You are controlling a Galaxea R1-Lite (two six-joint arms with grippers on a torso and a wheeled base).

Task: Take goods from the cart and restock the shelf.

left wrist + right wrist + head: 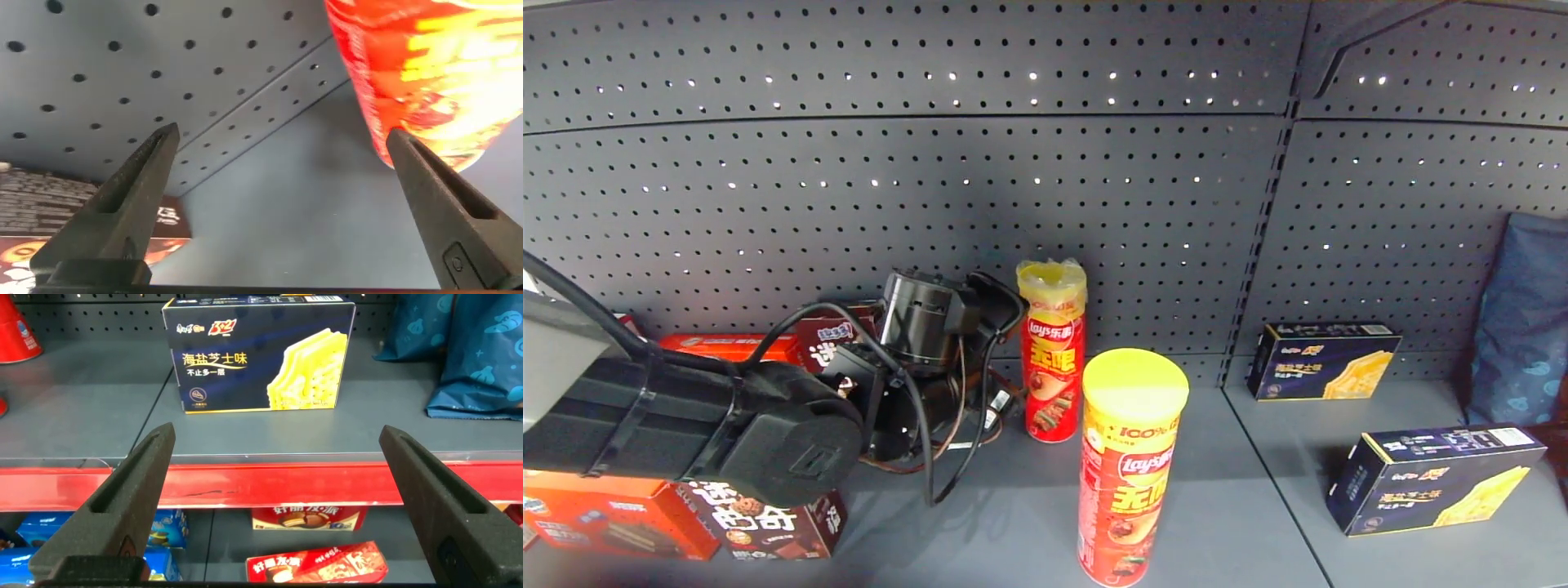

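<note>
**Left arm at shelf back; rear chip can standing free**

Left gripper: jaws spread, nothing between them. The rear chip can stands upright on the shelf by the pegboard, just beside one finger and outside the gap.

Judged step: can placed. The next move calls for a straight retreat, clear of the front chip can.

Right gripper: spread, empty, facing a navy biscuit box.

The left wrist view gives the finger-to-can relation. The right wrist view adds a lower tier with red boxes.
</note>
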